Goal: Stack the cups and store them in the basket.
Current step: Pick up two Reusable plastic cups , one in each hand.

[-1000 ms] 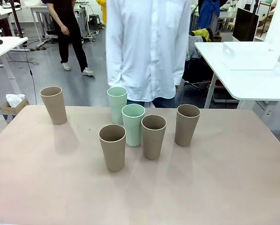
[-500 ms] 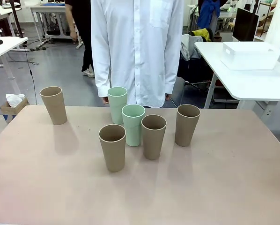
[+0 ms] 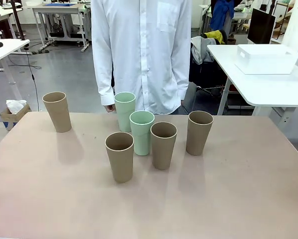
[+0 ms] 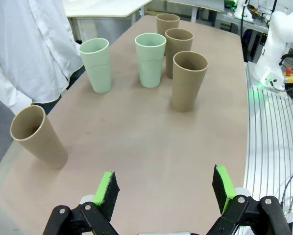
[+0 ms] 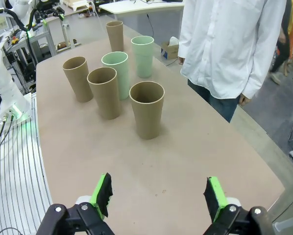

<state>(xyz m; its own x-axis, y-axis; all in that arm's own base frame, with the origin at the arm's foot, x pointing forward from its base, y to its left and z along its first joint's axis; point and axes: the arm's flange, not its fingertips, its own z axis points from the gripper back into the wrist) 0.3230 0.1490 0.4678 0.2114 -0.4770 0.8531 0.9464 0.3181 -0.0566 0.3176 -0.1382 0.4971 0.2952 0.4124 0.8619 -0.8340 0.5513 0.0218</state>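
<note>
Several cups stand upright on the tan table [image 3: 248, 189]. Two are mint green, one at the back [image 3: 124, 110] and one just in front of it [image 3: 141, 132]. Tan cups stand at the far left [image 3: 57, 111], front middle [image 3: 119, 156], centre [image 3: 163, 145] and right [image 3: 199, 132]. The white basket [image 3: 266, 59] sits on a separate white table at the back right. My left gripper [image 4: 166, 188] is open over the table's end, nearest a tan cup [image 4: 37, 136]. My right gripper [image 5: 158, 196] is open too, well short of the closest tan cup [image 5: 147, 109].
A person in a white shirt [image 3: 141, 50] stands at the far edge behind the mint cups, one hand [image 3: 109, 107] hanging near the rear one. The basket's table [image 3: 268, 89] is separated from mine by a gap. Bare tabletop lies in front of the cups.
The person in the white shirt has stepped to the left and now stands squarely behind the cups. The cups have not moved.
</note>
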